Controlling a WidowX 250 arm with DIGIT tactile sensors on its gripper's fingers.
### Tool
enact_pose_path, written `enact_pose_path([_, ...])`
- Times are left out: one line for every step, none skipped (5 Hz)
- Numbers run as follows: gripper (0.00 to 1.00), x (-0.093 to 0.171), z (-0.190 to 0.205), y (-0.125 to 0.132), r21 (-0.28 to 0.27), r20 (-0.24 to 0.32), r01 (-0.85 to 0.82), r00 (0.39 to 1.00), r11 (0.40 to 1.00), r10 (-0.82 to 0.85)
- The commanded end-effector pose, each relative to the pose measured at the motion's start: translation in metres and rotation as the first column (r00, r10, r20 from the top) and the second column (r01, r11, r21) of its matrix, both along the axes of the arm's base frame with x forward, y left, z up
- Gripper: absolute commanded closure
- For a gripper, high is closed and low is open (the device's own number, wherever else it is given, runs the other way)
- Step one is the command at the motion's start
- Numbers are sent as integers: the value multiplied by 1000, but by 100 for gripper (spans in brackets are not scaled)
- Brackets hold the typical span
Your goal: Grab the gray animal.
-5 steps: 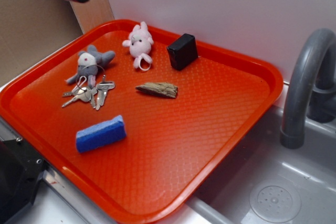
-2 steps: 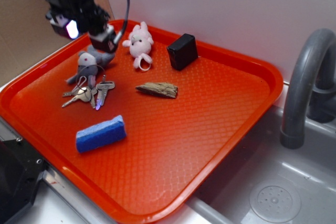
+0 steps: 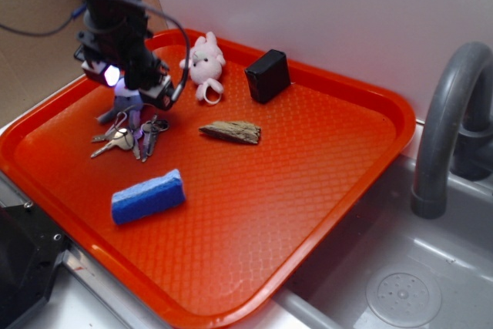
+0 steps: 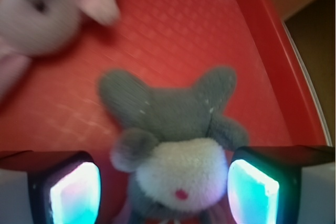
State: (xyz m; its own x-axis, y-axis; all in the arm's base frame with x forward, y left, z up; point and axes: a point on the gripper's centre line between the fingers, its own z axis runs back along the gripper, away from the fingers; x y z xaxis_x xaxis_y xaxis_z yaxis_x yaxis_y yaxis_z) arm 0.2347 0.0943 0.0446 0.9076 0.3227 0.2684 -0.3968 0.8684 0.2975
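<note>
Gray animal (image 4: 176, 140) on red tray (image 4: 173, 30), hand (image 4: 165, 184) open astride it

gray animal (image 4: 173, 129): gray body and ears, paler face, red nose
bunny (image 3: 205, 62): pink and white
tray (image 3: 323, 159): orange-red, embossed with a fine diamond pattern
sponge (image 3: 148, 196): blue
box (image 3: 267, 75): black
gripper (image 4: 165, 187): black, pads lit cyan-pink
keys (image 3: 127, 139): silver
</note>
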Motion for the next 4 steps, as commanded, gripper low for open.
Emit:
enact_pose_path([100,6,-9,14,8,54,-30,998,1000,29])
enact_pose_path([100,5,-8,10,-3,43,-3,999,1000,4])
enact_pose_path([100,4,22,-6,-49,-35,65,997,997,-67])
enact_pose_path([100,7,72,-48,-83,-112,154,980,985,-162])
